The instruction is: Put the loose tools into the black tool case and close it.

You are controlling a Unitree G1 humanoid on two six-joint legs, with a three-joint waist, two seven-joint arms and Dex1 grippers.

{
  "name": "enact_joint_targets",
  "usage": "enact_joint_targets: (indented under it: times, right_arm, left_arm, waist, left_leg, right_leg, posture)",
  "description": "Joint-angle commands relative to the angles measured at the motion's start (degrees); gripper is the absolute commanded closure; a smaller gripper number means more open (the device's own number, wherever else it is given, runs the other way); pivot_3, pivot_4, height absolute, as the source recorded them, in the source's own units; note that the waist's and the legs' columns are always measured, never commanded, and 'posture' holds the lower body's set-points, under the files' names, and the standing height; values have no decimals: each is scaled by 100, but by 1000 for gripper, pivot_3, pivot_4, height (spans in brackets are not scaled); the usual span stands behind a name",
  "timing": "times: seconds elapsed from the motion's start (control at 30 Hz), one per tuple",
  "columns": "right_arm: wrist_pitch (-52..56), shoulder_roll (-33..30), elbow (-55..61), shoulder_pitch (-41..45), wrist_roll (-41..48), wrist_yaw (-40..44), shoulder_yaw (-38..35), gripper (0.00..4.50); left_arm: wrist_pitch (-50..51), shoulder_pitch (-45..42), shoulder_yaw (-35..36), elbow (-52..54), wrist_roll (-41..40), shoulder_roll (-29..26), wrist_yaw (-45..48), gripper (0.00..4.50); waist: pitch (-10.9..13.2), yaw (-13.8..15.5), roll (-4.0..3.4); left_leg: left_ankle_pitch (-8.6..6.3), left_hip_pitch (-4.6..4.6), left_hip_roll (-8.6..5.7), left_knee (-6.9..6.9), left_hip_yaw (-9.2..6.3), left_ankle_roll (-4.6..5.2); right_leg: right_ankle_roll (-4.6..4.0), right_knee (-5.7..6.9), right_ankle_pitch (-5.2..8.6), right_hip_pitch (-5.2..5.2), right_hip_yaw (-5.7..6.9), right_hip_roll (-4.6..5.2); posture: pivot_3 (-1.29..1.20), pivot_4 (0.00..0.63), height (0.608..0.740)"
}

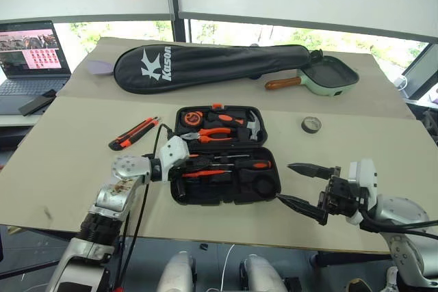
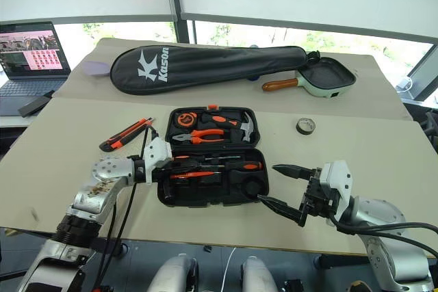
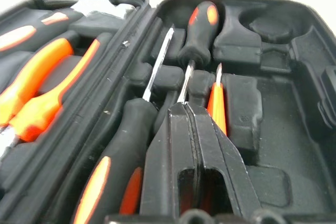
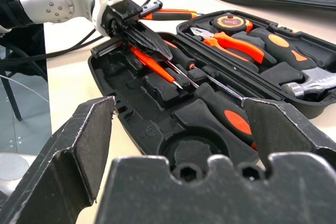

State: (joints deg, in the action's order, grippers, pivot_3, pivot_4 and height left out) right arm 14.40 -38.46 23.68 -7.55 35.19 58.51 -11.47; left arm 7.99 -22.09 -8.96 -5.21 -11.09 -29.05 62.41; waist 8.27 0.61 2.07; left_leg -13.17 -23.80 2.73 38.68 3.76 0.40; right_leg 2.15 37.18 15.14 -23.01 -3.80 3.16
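Observation:
The black tool case (image 1: 268,189) lies open at the table's middle. Its near half holds two thin screwdrivers (image 3: 200,23) (image 3: 123,145) and the orange tester (image 3: 217,106). My left gripper (image 3: 186,107) is shut, reaching into that half from the left, its tips over one screwdriver's shaft; I cannot tell whether it pinches it. My right gripper (image 1: 304,184) hangs open just off the case's near right corner, with nothing between its fingers. The utility knife (image 1: 133,133) lies on the table left of the case. The dark tape roll (image 1: 311,124) sits to the case's right.
The case's far half holds pliers (image 1: 215,135), a hammer (image 1: 252,128) and a tape measure (image 1: 191,118). Behind lie the long black Kason bag (image 1: 205,65) and a green pan (image 1: 332,75). A laptop (image 1: 31,52) stands far left. The table's front edge runs close below the case.

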Motion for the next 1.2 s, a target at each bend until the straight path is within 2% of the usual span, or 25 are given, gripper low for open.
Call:
enact_joint_targets:
  times: [0.03, 0.4, 0.83, 1.0, 1.2]
  right_arm:
    - [-86, 47, 199, -33, 121, -10, -92, 0]
    - [-119, 153, 95, 61, 18, -38, -18, 0]
    - [-73, 211, 129, 115, 4, -110, 50, 0]
    - [-103, 199, 115, 106, 13, -115, 79, 0]
    - [-171, 181, 27, 106, 31, -27, 34, 0]
  left_arm:
    - [28, 102, -152, 333, -49, -142, 234, 4475]
    - [115, 206, -286, 228, 93, -389, 339, 4475]
    - [1614, 118, -604, 586, 3, -631, 387, 4475]
    - [1483, 172, -338, 677, -159, -605, 349, 4475]
    - [891, 491, 626, 874, -875, -555, 353, 4475]
  waist:
    - [0, -3, 0]
    - [-1, -5, -2]
    - [-10, -36, -16]
    - [-19, -48, -31]
    - [-17, -93, -29]
  left_leg:
    - [0, 0, 0, 0, 0, 0]
    - [0, 4, 1, 1, 1, 0]
    - [-2, 71, 4, -1, 3, 1]
    - [-2, 68, 4, -2, 3, 1]
    - [-2, 55, 7, -2, -4, 1]
  right_leg:
    - [0, 0, 0, 0, 0, 0]
    - [0, 0, 0, 3, 0, 0]
    - [0, -5, 2, 67, 0, 0]
    - [0, -6, 3, 66, 0, 0]
    - [-1, -6, 2, 52, 0, -1]
  posture:
    - [0, 150, 740]
    - [0, 150, 740]
    - [0, 150, 740]
    - [0, 150, 740]
    - [0, 150, 740]
